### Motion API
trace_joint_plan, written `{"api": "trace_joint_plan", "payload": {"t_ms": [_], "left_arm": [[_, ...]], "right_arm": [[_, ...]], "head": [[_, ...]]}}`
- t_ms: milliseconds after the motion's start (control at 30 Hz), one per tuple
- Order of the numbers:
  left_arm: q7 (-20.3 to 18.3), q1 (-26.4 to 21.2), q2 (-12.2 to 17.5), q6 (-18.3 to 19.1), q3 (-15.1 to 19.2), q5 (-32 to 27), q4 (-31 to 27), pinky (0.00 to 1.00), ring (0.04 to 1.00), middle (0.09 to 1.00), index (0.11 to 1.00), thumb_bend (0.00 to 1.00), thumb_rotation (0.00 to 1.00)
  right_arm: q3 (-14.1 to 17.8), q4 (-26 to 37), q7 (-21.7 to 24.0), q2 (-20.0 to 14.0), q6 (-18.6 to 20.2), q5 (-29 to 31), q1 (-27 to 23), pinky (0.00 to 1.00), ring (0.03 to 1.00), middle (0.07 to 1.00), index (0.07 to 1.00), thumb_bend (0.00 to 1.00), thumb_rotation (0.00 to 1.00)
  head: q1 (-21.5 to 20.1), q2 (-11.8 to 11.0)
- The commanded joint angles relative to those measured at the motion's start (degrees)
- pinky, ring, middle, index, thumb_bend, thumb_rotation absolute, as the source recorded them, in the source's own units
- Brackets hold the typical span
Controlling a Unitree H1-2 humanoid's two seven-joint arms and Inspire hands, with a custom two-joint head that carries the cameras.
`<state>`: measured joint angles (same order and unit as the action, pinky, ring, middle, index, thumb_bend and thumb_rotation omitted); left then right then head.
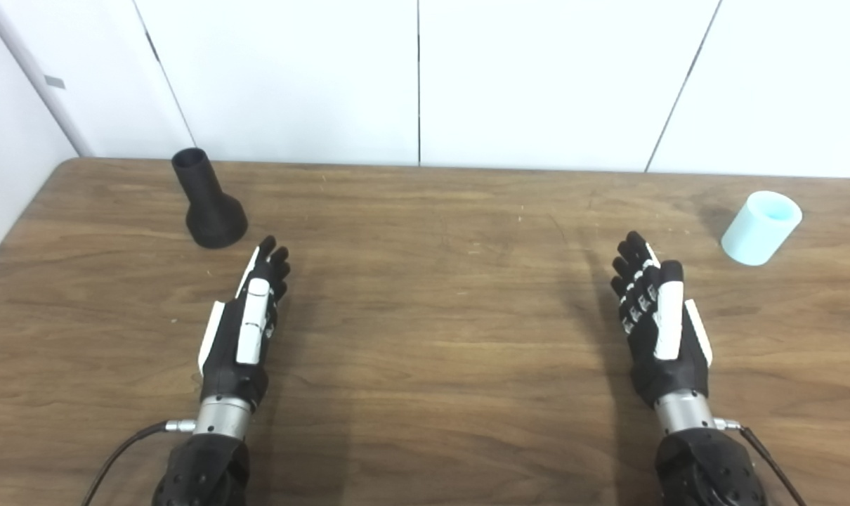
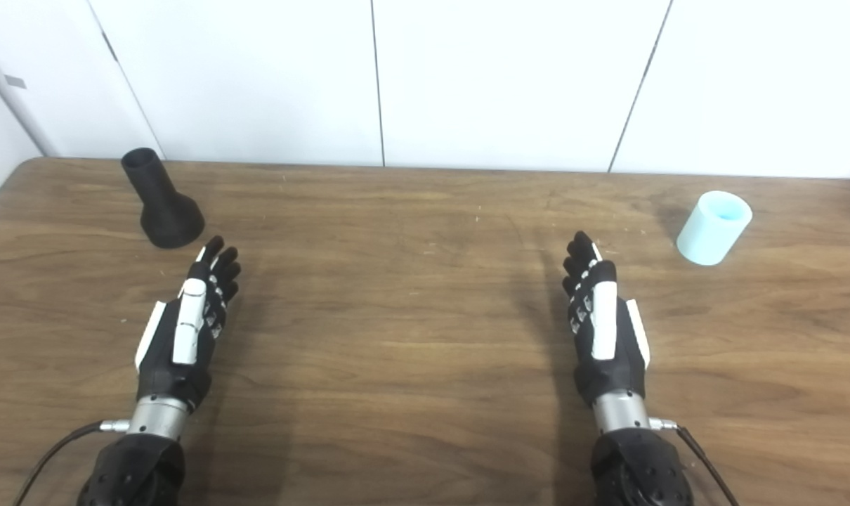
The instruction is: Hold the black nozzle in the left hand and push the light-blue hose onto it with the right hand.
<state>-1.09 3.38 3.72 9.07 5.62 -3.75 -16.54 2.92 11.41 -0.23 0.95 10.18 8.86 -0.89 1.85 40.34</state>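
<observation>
Wooden table [image 1: 425, 337], brown grain running left to right, far corners rounded, surface lightly speckled. Behind it a wall of white panels [image 1: 291, 77] split by thin dark seams, some vertical, some slanted. Small grey tab [image 1: 55, 81] on the left panel. Even, bright light; soft shadows on the tabletop.

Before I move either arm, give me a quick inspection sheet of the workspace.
Surface: wooden table, small pale specks on it.
Job's things: black nozzle standing on its wide end at far left; light-blue hose, a short piece, at far right, open end up. Neither is held.
Clutter: nothing seen.
Hands: left hand and right hand hold nothing, fingers extended, near the table's front half.
Cables: one black cable at each wrist, left and right.
Surroundings: white wall panels behind the table.
</observation>
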Motion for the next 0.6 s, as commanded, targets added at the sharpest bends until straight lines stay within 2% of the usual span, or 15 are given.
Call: {"api": "trace_joint_plan", "payload": {"t_ms": [0,567], "left_arm": [[-0.24,-1.01,0.46,-1.78,0.10,-0.52,-1.09,1.00,0.981,0.967,0.976,0.45,1.00],[-0.20,-1.11,0.61,-1.39,0.00,-0.29,-1.45,1.00,0.982,0.966,0.975,0.45,1.00]], "right_arm": [[-0.29,1.85,0.13,0.38,-1.71,-0.22,-1.24,1.00,0.993,0.972,0.969,0.52,1.00],[-0.20,1.93,0.13,0.45,-1.59,-0.72,-1.44,1.00,0.980,0.968,0.970,0.51,1.00]], "head": [[0.06,0.06],[-1.29,0.63]]}}
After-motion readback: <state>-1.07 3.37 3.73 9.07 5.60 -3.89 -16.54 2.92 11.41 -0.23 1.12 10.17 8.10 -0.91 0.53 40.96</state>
